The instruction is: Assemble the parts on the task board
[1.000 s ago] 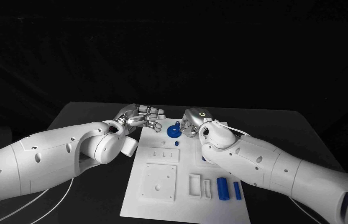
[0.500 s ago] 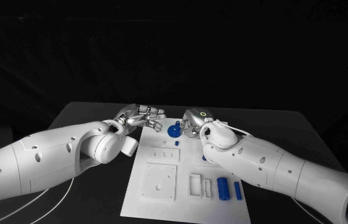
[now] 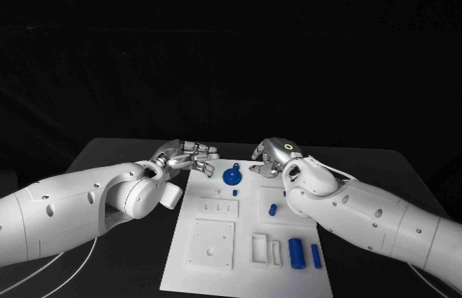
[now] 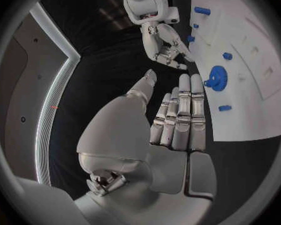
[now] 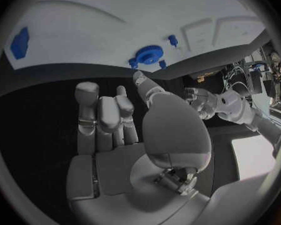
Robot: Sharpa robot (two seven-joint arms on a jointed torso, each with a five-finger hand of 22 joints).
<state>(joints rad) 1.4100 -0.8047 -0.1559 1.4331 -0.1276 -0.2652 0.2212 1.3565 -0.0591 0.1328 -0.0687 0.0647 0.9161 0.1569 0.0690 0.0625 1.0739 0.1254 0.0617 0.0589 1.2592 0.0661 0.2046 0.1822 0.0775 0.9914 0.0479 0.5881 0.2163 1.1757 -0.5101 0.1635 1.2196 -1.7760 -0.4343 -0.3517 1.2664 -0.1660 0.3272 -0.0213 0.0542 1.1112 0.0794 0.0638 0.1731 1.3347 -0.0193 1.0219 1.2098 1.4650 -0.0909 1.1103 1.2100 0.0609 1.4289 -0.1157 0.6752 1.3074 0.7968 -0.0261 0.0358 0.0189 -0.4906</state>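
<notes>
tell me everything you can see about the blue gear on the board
The blue gear is a small round toothed wheel, plastic by its look, with a hub at its centre. It sits near the far edge of the white task board, lying flat as the left wrist view shows it. A small blue peg stands just nearer the robot. Neither the left hand nor the right hand touches it; both hover open on either side.
</notes>
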